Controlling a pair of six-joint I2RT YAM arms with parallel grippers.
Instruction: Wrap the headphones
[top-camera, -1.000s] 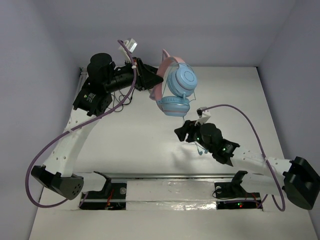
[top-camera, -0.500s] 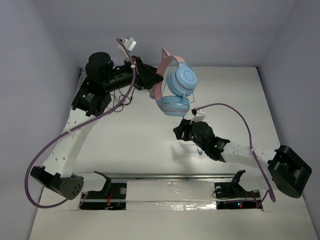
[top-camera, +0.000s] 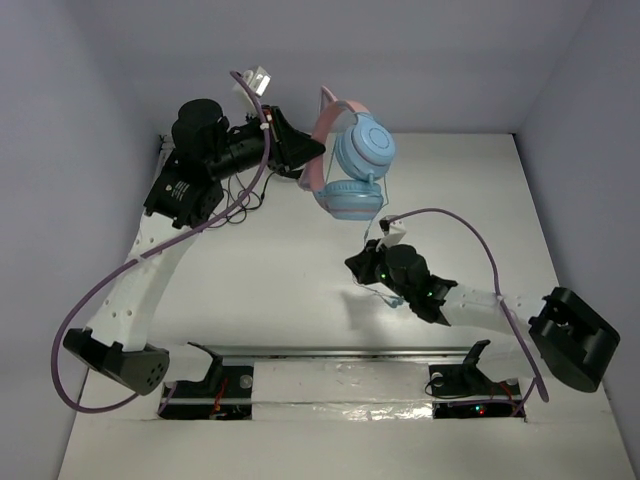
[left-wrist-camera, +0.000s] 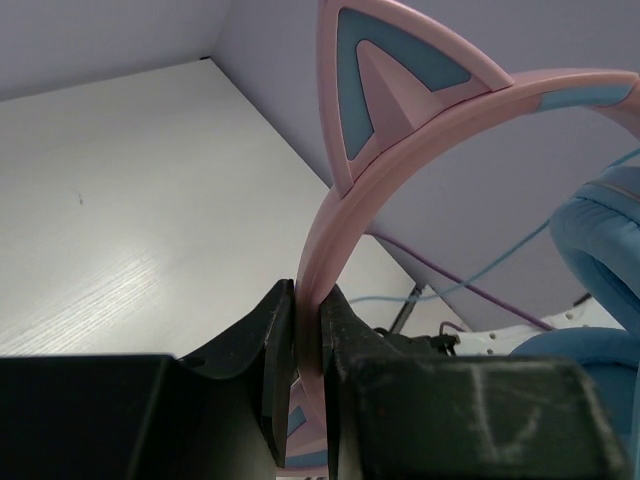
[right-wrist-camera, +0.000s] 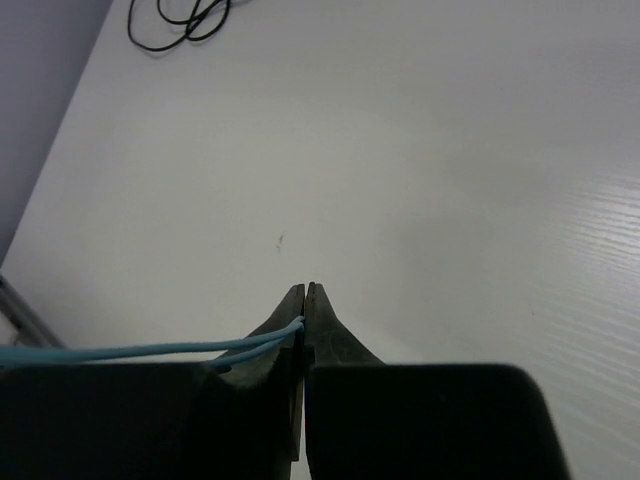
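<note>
The headphones (top-camera: 365, 150), with light blue earcups and a pink cat-eared headband (left-wrist-camera: 400, 150), hang in the air over the far middle of the table. My left gripper (top-camera: 310, 160) is shut on the headband, and the left wrist view shows the pink band pinched between the black jaws of that gripper (left-wrist-camera: 308, 300). The thin pale blue cable (right-wrist-camera: 150, 350) drops from the earcups to my right gripper (top-camera: 358, 265), which sits low below the headphones. In the right wrist view that gripper (right-wrist-camera: 306, 292) is shut on a loop of the cable, which trails off to the left.
A coiled black cable (top-camera: 240, 205) lies on the white table at the far left, also seen as the black cable (right-wrist-camera: 185, 20) in the right wrist view. A metal rail (top-camera: 340, 352) runs along the near edge by the arm bases. Grey walls enclose the table.
My right gripper has gone from open to shut on the blue cable and the arm has shifted a little left. The left arm has raised the headphones slightly.
</note>
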